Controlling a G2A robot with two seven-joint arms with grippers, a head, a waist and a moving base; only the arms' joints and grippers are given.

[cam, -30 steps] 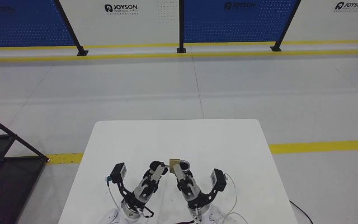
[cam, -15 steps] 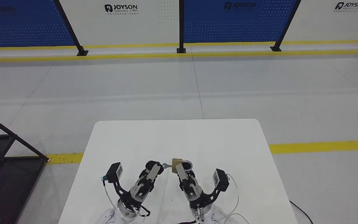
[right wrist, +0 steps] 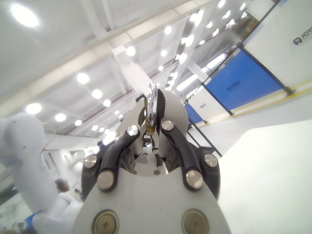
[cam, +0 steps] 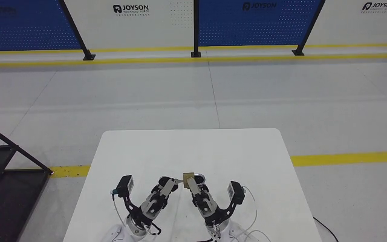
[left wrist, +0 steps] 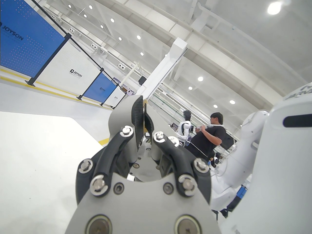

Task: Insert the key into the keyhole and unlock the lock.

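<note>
Right now my left gripper [left wrist: 144,113] has its fingers pinched narrow on the key [cam: 180,179], and my right gripper [right wrist: 153,108] clamps the brass lock [right wrist: 150,113]. Both arms angle inward, tips nearly meeting over the table's [cam: 242,151] near half.

White table [cam: 242,151] is sitting on pale grey floor [cam: 211,97]. Yellow tape lines [cam: 242,58] are running across it, below blue and white barrier panels [cam: 260,21] standing on black posts [cam: 195,30]. Round ceiling lights [left wrist: 274,8] are glowing among white beams [left wrist: 214,57].
</note>
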